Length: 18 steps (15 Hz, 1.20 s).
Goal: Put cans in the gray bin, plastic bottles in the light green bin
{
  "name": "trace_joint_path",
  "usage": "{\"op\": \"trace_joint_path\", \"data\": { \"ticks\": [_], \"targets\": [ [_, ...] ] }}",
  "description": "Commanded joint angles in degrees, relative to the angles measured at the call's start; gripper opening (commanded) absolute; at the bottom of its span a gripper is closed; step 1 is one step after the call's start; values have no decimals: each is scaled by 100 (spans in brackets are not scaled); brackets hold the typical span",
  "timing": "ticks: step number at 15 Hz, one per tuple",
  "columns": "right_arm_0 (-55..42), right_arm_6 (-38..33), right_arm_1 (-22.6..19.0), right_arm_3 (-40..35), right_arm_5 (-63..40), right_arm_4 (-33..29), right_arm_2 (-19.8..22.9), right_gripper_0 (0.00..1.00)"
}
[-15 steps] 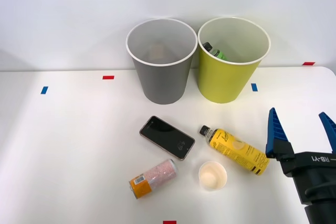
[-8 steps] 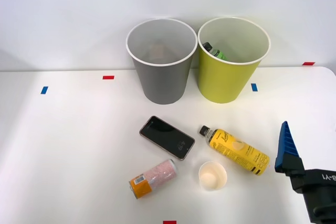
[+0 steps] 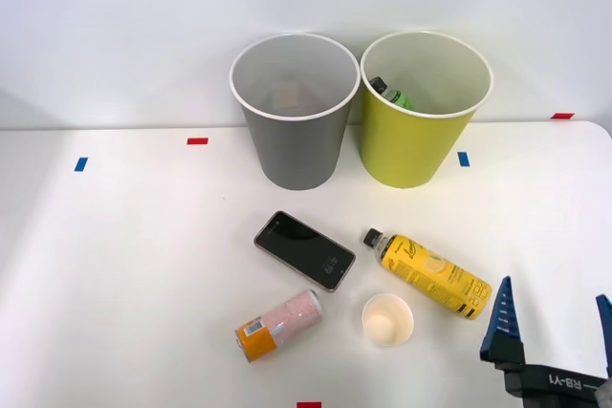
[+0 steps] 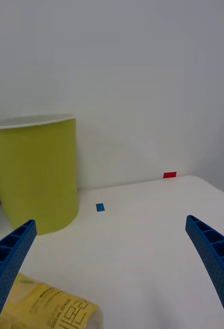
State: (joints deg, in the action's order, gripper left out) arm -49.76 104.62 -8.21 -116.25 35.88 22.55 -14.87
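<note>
The pink can point(image 3: 278, 325) with an orange end lies on its side near the table's front. A yellow bottle point(image 3: 426, 272) with a black cap lies to its right; its base end point(image 4: 45, 308) shows in the wrist view. A green bottle point(image 3: 392, 95) rests inside the light green bin point(image 3: 424, 117), also seen as the lime bin point(image 4: 36, 172). The gray bin point(image 3: 295, 112) stands to its left. My right gripper point(image 3: 553, 333) is open at the front right, just right of the yellow bottle, with nothing between its fingers point(image 4: 9, 262).
A black phone point(image 3: 304, 250) lies between the bins and the can. A white paper cup point(image 3: 387, 320) stands upright beside the can. Small red and blue tape marks point(image 3: 197, 141) dot the white table; a white wall stands behind the bins.
My right gripper has drawn back toward the table's front right and sunk lower in the front view. Nothing on the table has moved.
</note>
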Motion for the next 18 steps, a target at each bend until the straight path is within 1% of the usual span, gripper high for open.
{"op": "trace_joint_path", "data": {
  "ticks": [1,4,6,7,9,10,11,13,14,15,18],
  "targets": [
    [63,-21,30,612,393,-67,2,100],
    [89,-65,21,674,393,-119,20,100],
    [36,-838,126,674,393,-638,222,100],
    [-34,-1489,276,683,393,-1200,406,100],
    [-148,-2297,522,683,402,-1991,670,100],
    [-228,-2675,583,674,490,-2273,749,100],
    [-298,-2868,566,674,613,-2396,776,100],
    [-386,-2754,381,832,947,-2404,723,100],
    [-307,-2517,232,1192,1422,-2387,688,100],
    [-289,-2139,82,1447,1720,-2290,626,100],
    [-597,-1163,-348,1500,1782,-2106,362,100]
  ]
}}
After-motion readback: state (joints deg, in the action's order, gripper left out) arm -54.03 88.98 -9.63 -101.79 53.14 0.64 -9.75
